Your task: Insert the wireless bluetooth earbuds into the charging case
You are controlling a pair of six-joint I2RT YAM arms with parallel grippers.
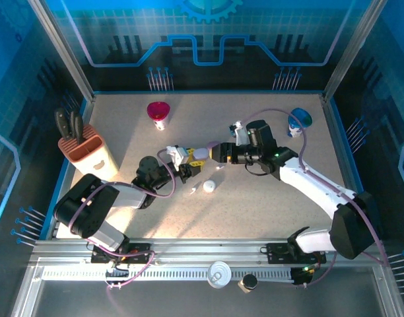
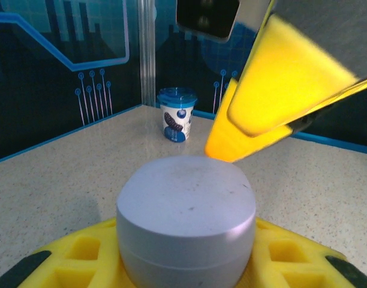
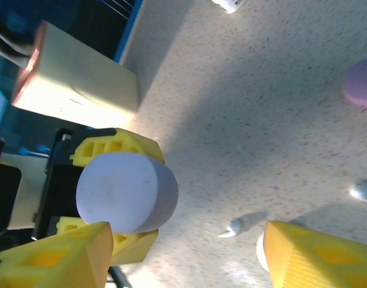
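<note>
- On the table (image 3: 261,120), in the gap between the right gripper's (image 3: 186,235) wide-apart fingers, a white earbud (image 3: 234,227) lies loose. A second earbud (image 3: 363,190) lies farther out. Neither is in the case (image 3: 126,192).
- The near earbud's long axis seems to run roughly along the line between those fingers, though it is too small to be sure.
- The case is clamped in the left gripper (image 1: 185,158). It sits ahead of the right gripper and toward one finger, not between the two.
- The right arm holds nothing, so it is judged the one to grip the case next. The case looks closed, so its lid likely comes first.
- The left wrist view adds the case's seam and a right finger (image 2: 279,96) just beyond it. The top view places the earbuds nearside of both grippers.
</note>
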